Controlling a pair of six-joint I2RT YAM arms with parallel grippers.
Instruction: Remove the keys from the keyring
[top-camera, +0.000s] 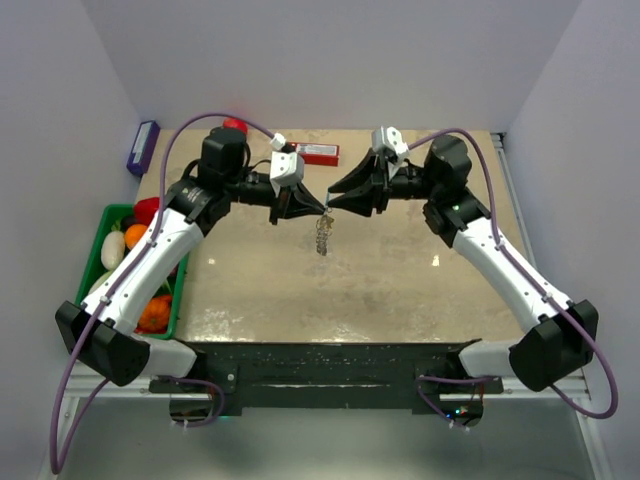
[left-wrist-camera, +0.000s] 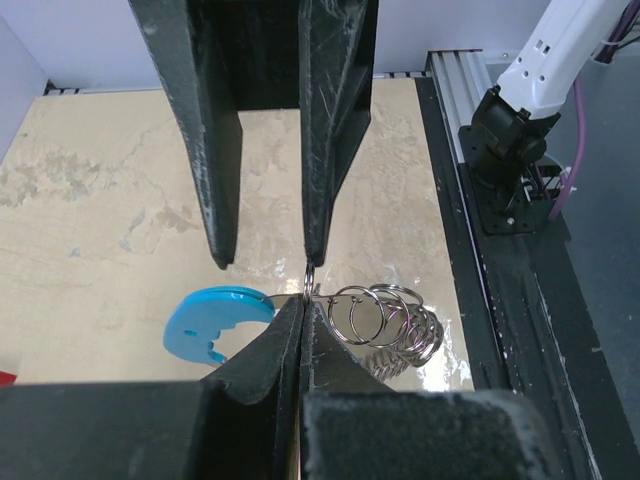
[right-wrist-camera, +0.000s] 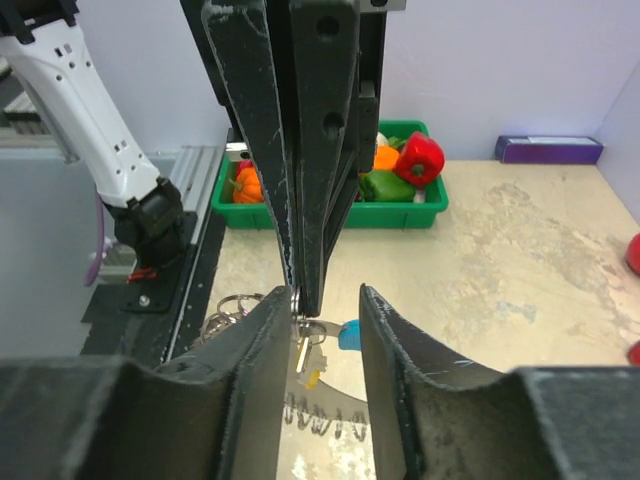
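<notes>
Surface (top-camera: 400, 270): mottled beige and glossy, lying well below the hanging keyring (top-camera: 321, 237). A dropped keyring would be landing here and needing a fresh pickup.
Left tool (left-wrist-camera: 300, 305): black tapered fingers pressing together on one thin wire loop of the keyring, carrying all its weight. Smooth round wire could be slipping out of so narrow a pinch.
Right tool (left-wrist-camera: 268, 260): jaws standing apart, clamping nothing, one fingertip just beside that loop. Closing off-target would be nudging the rings, not catching the key (right-wrist-camera: 304, 357).
Keyring: floppy string of silvery split rings, dangling between both tool tips above mid-surface. Being loose, it would be swinging under any tug.
Tag (left-wrist-camera: 215, 318): flat, rounded, light-blue, hanging beside the rings. It may be snagging a finger.
Key: tiny flat metal, brass-tinted at its lower end, hanging under the pinch. It is easily missed.
</notes>
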